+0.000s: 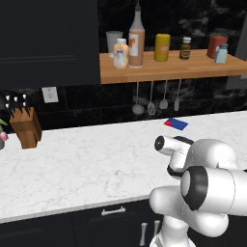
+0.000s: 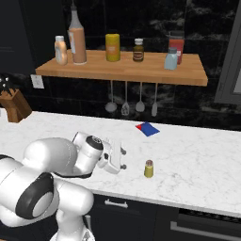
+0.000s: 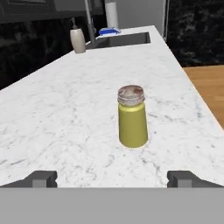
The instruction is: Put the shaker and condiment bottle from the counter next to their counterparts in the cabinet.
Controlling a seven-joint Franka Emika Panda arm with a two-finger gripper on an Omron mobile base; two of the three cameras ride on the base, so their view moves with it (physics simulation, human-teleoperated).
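Observation:
The small yellow-green shaker [image 3: 132, 118] with a grey cap stands upright on the white marble counter [image 3: 65, 109], near its front edge [image 2: 148, 168]. My gripper [image 2: 123, 159] hovers low just left of it, open, with the shaker centred ahead between the two fingertips [image 3: 41, 178]. The tall orange-brown condiment bottle [image 1: 136, 38] stands on the wooden cabinet shelf [image 1: 169, 70], right beside the squat orange-and-white bottle [image 1: 120, 54]. At the shelf's right end is the pale blue shaker [image 1: 221, 53], in front of a red jar [image 1: 217, 45].
A yellow container [image 1: 161, 47] and a small dark brown bottle [image 1: 185, 48] stand mid-shelf. Utensils [image 1: 151, 103] hang below it. A blue-and-red packet [image 2: 148, 128] lies on the counter behind the shaker. A knife block [image 1: 26, 126] is far left. A sink [image 3: 124, 39] and soap dispenser [image 3: 78, 40] lie beyond.

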